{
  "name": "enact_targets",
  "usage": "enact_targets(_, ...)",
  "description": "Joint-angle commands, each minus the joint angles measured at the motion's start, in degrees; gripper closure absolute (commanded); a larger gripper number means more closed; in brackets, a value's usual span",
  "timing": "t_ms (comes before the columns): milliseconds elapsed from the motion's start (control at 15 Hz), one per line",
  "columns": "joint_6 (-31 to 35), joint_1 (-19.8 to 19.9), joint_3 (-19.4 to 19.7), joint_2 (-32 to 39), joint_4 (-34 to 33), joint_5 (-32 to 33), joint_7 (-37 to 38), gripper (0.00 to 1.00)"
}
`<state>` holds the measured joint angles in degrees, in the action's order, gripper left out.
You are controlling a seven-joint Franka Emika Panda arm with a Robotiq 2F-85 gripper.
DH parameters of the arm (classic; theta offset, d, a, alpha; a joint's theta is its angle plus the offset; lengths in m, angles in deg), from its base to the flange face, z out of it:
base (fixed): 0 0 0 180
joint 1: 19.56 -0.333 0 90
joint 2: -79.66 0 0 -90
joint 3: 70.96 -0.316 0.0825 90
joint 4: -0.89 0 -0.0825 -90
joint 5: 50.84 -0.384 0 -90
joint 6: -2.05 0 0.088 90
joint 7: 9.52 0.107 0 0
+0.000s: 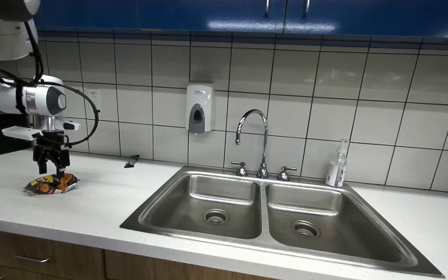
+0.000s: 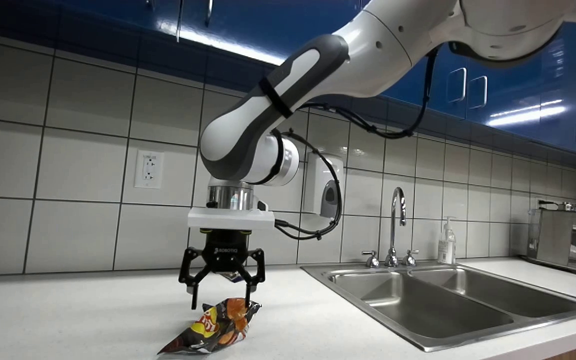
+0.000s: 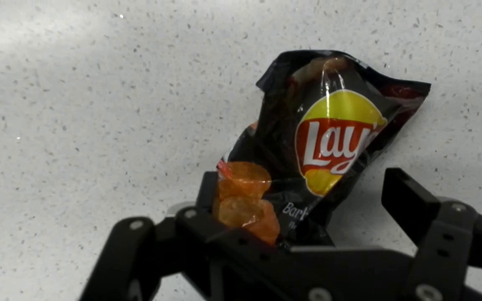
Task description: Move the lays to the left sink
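"Jaws first — how do those of the black, two-fingered Robotiq gripper [image 2: 221,300] stand?"

"Spread wide apart, pointing down at the glossy black, crumpled Lay's bag [image 3: 329,138] with the yellow-and-red logo. In the wrist view one finger [image 3: 207,192] overlaps the bag's orange-printed edge; whether they touch, I can't tell. The second finger stands clear, past the opposite edge."

"And where's the bag, going by the two-bowl stainless-steel sink [image 1: 266,239]?"

"Well apart from it in both exterior views, off the end away from the clear plastic pump bottle [image 1: 336,171] at the sink's back edge. It lies on the white speckled tabletop [image 1: 99,194]."

"What's at the sink itself?"

"A tall, curved chrome tap [image 1: 265,151] rises behind the bowls, between two chrome lever handles [image 1: 241,170]. On the pale tiled wall [image 1: 333,120] hangs a white-and-grey plastic dispenser [image 1: 200,99], above the sink's end nearer the bag."

"And that small dark packet [image 1: 131,161]?"

"On the tabletop too, off the same end of the sink, near the wall — its print is too small to read."
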<state>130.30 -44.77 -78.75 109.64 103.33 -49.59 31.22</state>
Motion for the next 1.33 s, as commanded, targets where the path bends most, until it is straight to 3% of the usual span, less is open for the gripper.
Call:
enact_targets(0, -0.3, 0.0, -0.4, 1.7, -1.9, -0.9, 0.1, 0.0)
enact_targets(200, -0.3, -0.2, -0.6, 2.5, -2.7, -1.1, -0.2, 0.0)
enact_targets(267, -0.3, -0.3, -0.6, 2.7, -2.9, -0.9, -0.3, 0.25)
enact_targets(400, -0.4, -0.5, -0.5, 3.0, -3.3, -0.8, -0.3, 0.33)
enact_targets(933, -0.3, -0.4, -0.5, 2.6, -3.2, -0.7, -0.4, 0.96)
enact_targets(1000, -0.3, -0.4, -0.6, 2.5, -3.1, -0.7, -0.4, 1.0)
enact_targets(1267, 0.0, -0.3, -0.4, 2.0, -2.6, -0.6, -0.4, 1.0)
